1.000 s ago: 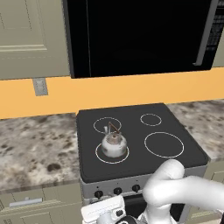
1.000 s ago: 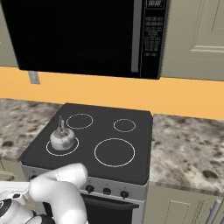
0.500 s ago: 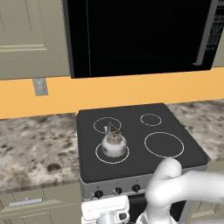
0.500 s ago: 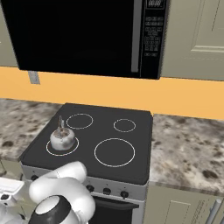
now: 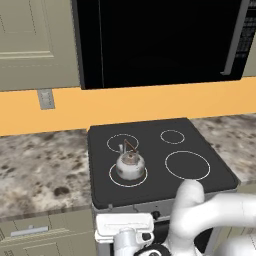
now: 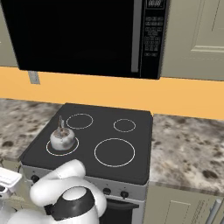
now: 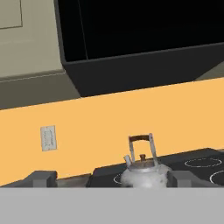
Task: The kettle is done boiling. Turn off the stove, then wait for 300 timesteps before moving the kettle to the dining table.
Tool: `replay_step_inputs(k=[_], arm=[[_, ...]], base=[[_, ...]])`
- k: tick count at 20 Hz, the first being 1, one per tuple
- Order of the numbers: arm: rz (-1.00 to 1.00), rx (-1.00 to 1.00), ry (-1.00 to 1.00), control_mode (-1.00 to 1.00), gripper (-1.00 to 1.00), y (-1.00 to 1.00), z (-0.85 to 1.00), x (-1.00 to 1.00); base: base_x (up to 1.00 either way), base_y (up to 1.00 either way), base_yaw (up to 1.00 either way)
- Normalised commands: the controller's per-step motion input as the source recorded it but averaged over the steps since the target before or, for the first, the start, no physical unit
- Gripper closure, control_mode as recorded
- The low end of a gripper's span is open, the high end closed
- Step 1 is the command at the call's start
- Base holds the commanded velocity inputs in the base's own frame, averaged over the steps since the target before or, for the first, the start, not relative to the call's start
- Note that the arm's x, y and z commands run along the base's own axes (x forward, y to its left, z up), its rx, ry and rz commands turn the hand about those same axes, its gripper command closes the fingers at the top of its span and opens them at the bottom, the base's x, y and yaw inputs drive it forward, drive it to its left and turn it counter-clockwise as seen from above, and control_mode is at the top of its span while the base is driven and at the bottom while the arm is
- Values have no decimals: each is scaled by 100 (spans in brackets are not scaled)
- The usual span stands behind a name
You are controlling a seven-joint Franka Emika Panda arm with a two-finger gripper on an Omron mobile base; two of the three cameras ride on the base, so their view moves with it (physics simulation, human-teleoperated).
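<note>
Silver kettle (image 5: 130,165) upright, spout leftward

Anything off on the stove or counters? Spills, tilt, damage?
Nothing stands out. The kettle sits upright on the front-left burner ring of the stove, handle raised. No spill or damage shows on the cooktop or the marble counters.

An orange backsplash wall (image 5: 150,102) with a grey outlet (image 5: 46,98) runs beneath a black microwave (image 6: 78,35) and beige cabinets (image 5: 35,42), above speckled marble counters (image 6: 188,148).
</note>
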Motion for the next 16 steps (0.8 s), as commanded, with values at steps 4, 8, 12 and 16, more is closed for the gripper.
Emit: replay_step_inputs(k=[4,8,12,16], arm=[[0,4,1,-100,-100,-2,62,0],[0,0,0,-100,-100,0,60,0],[0,0,0,-100,-100,0,59,0],[0,0,3,-100,-100,0,58,0]], base=[[0,0,0],[0,0,0],[0,0,0],[0,0,0]])
